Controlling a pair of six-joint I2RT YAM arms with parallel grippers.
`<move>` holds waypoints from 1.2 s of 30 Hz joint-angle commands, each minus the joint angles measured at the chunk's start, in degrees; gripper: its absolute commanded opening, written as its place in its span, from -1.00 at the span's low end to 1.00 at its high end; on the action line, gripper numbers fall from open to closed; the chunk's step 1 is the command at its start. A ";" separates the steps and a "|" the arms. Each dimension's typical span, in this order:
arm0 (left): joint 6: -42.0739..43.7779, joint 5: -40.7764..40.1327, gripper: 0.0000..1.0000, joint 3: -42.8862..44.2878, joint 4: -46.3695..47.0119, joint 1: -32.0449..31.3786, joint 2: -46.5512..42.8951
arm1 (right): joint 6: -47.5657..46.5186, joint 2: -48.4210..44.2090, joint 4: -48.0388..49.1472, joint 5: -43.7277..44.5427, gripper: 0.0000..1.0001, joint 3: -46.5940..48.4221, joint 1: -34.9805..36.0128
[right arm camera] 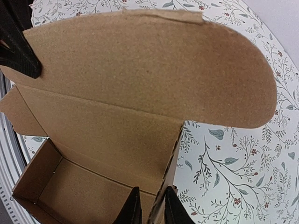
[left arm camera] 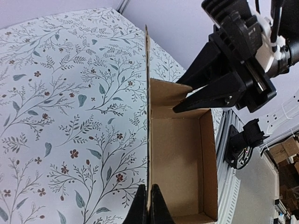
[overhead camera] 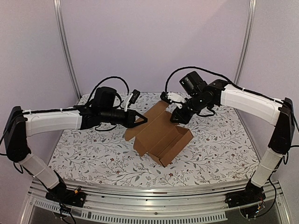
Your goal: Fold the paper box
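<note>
L pincer (left arm camera: 148, 189) nips paper box (left arm camera: 180, 154); R pincer (right arm camera: 153, 189) astride.

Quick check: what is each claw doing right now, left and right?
Left claw: closed, pinching the tall back panel of the box.
Right claw: astride a side flap of the box's lid; cannot tell whether it is gripping.

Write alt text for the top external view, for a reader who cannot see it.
A half-folded brown paper box sits open on a floral-patterned table. From the left, the left gripper is pinched on its tall lid panel; from the right, the right gripper straddles a side flap of the lid.
</note>
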 commanded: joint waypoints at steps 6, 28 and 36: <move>10.83 -3.28 -1.00 5.34 -8.76 0.04 2.00 | -2.69 -2.29 2.39 -8.28 -0.56 -4.60 -3.95; 30.65 -21.18 -1.00 12.97 -25.57 -4.66 7.27 | -8.00 6.05 5.44 -29.46 -0.28 -8.32 -22.12; 35.24 -18.37 -1.00 15.08 -26.01 -3.35 8.21 | 5.59 17.77 9.18 -19.41 -0.31 4.04 -22.98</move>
